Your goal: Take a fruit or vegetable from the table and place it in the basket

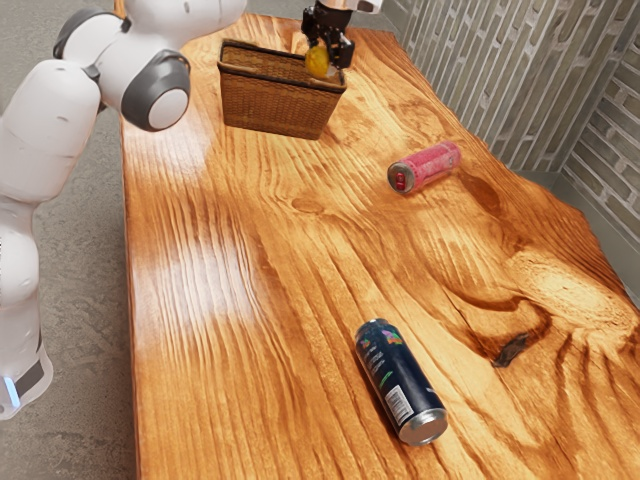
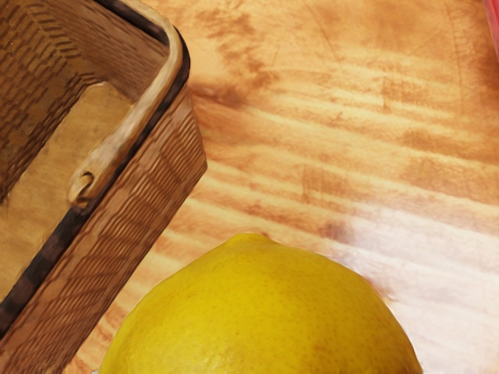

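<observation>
- Landmark: basket (image 1: 275, 108), woven brown, open-topped, upright near the far end of the desk (image 1: 250, 250); dark rim, with a pale handle (image 2: 129, 128) lying along it.
- Gripper (image 1: 328, 42): black, two-fingered, at the basket's end toward the exterior view's right; clenched around the lemon.
- Lemon (image 1: 318, 62): yellow, whole, held by the gripper beside the basket's rim; in the wrist view it lies outside the rim, with a strip of wood grain showing between it and the woven wall. Its height against the rim cannot be told.
- Red can (image 1: 424, 168): on its side, apart from the basket toward the exterior view's right, with wood grain between the two.
- Dark can (image 1: 400, 382): printed, silver-ended, on its side, well apart from the basket, toward the exterior camera; a broad stretch of wood grain separates them.
- Desk edges: one long edge runs past the basket on the exterior view's left, with grey floor (image 1: 75, 260) beyond; the opposite edge, uneven, runs past the basket on the other side, with a tiled wall (image 1: 475, 75) beyond.
</observation>
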You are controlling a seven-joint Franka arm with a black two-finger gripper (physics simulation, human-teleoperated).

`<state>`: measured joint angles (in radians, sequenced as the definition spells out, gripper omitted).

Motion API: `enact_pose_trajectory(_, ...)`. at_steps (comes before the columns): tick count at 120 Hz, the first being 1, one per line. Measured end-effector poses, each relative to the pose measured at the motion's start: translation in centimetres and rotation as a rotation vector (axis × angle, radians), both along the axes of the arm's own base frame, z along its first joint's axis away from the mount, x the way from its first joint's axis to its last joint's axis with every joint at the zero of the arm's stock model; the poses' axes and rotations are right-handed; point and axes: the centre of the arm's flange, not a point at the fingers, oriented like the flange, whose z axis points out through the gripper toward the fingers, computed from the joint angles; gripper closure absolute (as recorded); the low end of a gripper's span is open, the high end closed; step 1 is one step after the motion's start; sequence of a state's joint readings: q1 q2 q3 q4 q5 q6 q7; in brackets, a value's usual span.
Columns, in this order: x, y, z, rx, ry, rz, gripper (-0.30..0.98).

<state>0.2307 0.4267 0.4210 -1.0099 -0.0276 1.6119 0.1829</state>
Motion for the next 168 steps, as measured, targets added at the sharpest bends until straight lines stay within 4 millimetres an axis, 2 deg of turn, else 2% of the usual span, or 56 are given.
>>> enact_pose_trajectory(21,-2.5,4.1,-0.7,-0.022,0.017,0.059,0.29)
enact_pose_trajectory(46,-3.1,7.0,-0.8,0.000,-0.065,0.078,0.28)
enact_pose_trajectory(69,-4.5,11.0,-5.2,-0.024,-0.133,0.115,0.29)
enact_pose_trajectory(83,-6.3,13.0,-4.6,-0.008,-0.195,0.149,0.29)
enact_pose_trajectory(96,-6.7,13.7,-4.3,0.005,-0.226,0.159,0.29)
enact_pose_trajectory(113,-6.6,15.4,-5.9,0.015,-0.250,0.177,0.29)
enact_pose_trajectory(136,-6.7,16.9,-6.3,0.045,-0.310,0.198,0.29)
enact_pose_trajectory(154,-8.4,18.9,-6.6,0.049,-0.340,0.240,0.29)
enact_pose_trajectory(168,-8.3,19.2,-8.1,0.037,-0.333,0.249,0.29)
